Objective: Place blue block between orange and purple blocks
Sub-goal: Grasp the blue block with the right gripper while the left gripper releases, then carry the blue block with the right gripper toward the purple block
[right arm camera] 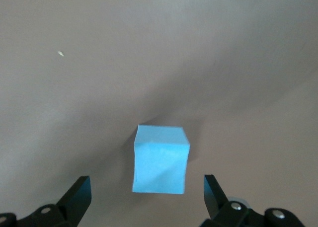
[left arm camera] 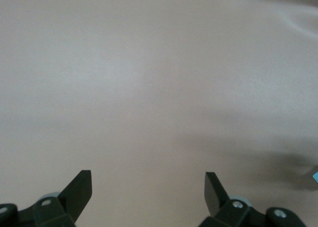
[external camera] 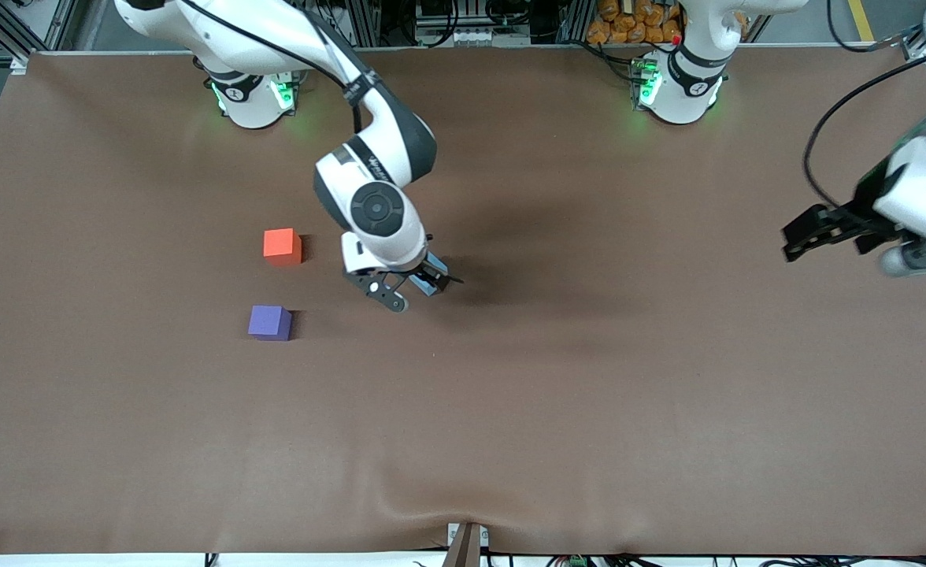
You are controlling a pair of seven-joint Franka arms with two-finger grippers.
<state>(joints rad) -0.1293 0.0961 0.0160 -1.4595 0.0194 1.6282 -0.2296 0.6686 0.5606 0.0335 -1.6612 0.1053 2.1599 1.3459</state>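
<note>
A robotics laboratory was indicated. Two white arm bases (external camera: 254,94) with green status lights were mounted along one edge of a table (external camera: 589,394) covered in plain brown sheeting. Aluminium framing (external camera: 6,27) and cabling (external camera: 463,20) were seen above that edge. Three plain coloured cubes served as test objects.

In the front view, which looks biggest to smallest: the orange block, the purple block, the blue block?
1. orange block and purple block: look alike.
2. blue block: smallest showing, mostly hidden by the right gripper, so its true size is unsure.
</note>
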